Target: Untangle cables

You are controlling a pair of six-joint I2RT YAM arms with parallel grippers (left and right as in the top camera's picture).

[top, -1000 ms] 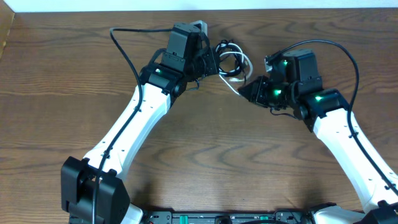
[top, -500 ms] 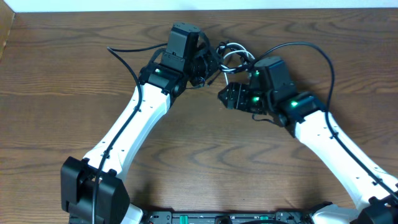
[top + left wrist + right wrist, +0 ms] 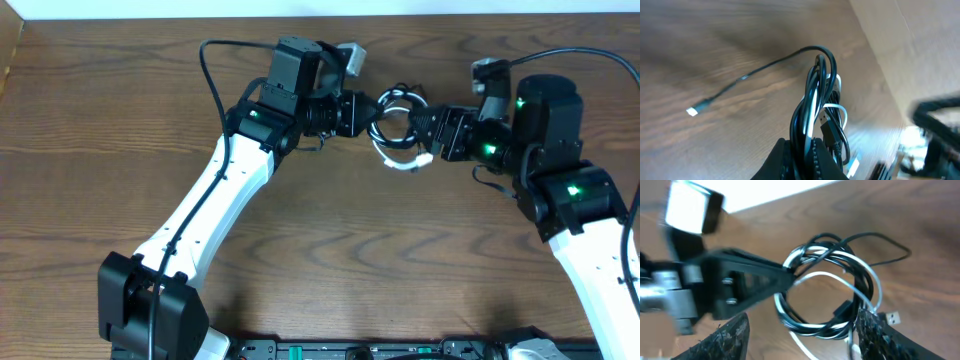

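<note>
Coiled cables (image 3: 812,112), long axis straight out from pinching left pincer (image 3: 800,146), toward spread right pincer (image 3: 802,322).

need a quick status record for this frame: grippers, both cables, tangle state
left gripper: shut on cable bundle, pinching its loops at one edge
right gripper: open, a finger on either side of the bundle, no grip
white cable: coiled, threaded through the black loops
black cable: coiled; loose tail runs out over the table to a small plug
tangle state: tangled, cords not separated
</note>
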